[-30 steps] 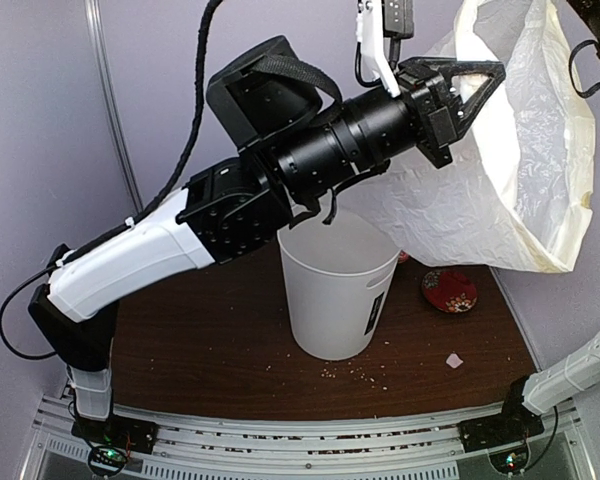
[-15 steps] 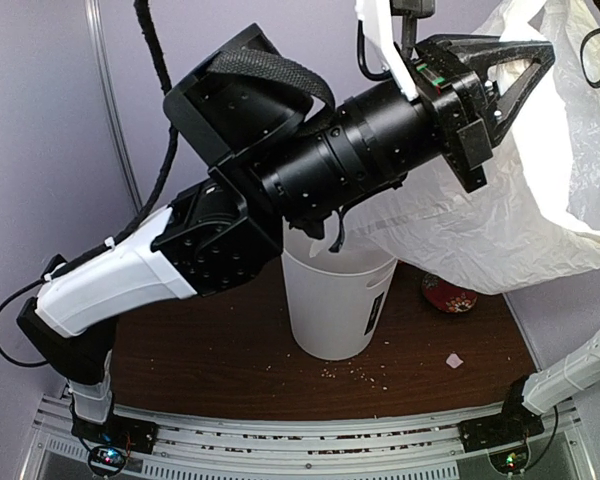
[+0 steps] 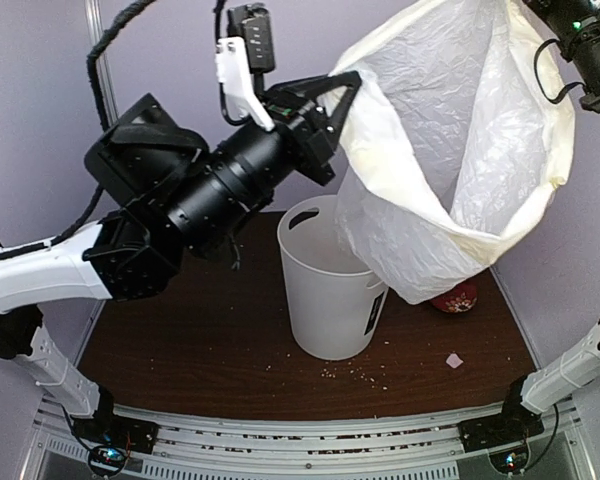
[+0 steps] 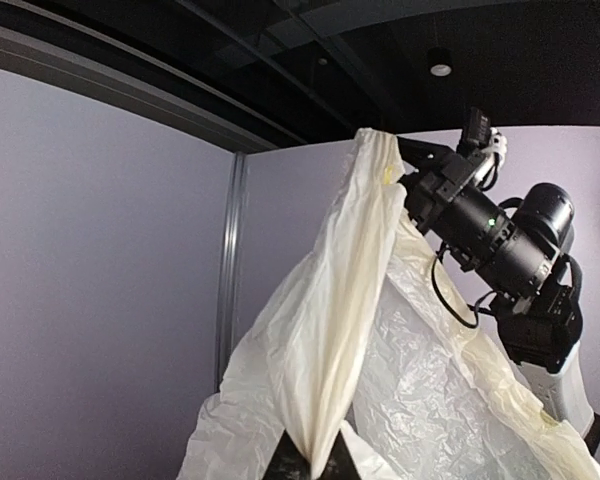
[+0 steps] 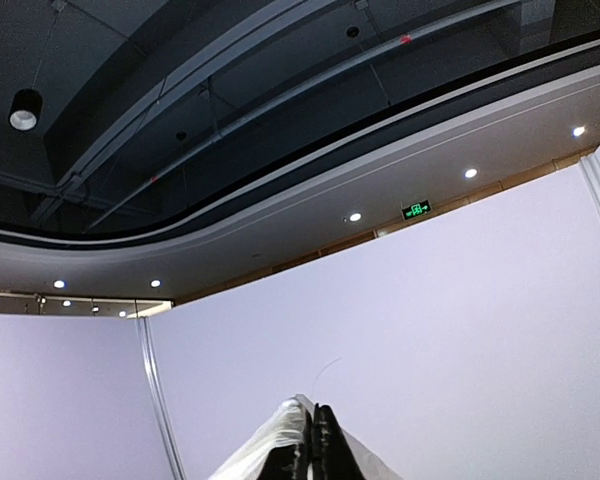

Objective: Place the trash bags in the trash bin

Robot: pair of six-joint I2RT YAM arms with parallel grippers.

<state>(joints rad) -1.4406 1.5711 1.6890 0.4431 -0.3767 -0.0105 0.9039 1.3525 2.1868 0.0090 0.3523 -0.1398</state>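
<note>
The trash bag (image 3: 450, 160) hangs high over the table, translucent white with a cream rim, its mouth stretched wide between both grippers. My left gripper (image 3: 352, 82) is shut on the rim's left side; in the left wrist view the fingertips (image 4: 298, 464) pinch a gathered fold of the bag (image 4: 380, 380). My right arm (image 3: 580, 35) holds the rim at the top right, and the right gripper (image 5: 315, 455) is shut on a bag edge (image 5: 270, 455). The bag's lower end dangles by the right rim of the white trash bin (image 3: 325, 300).
A red-patterned bowl (image 3: 458, 298) sits behind the bag's lower end, right of the bin. A small white paper scrap (image 3: 454, 360) and crumbs (image 3: 355, 375) lie on the brown table. Purple walls close in on the left, back and right.
My left arm has swung left and back, drawing the bag's mouth open. The bag has shifted left, and its lower end now hangs at the bin's right rim.
</note>
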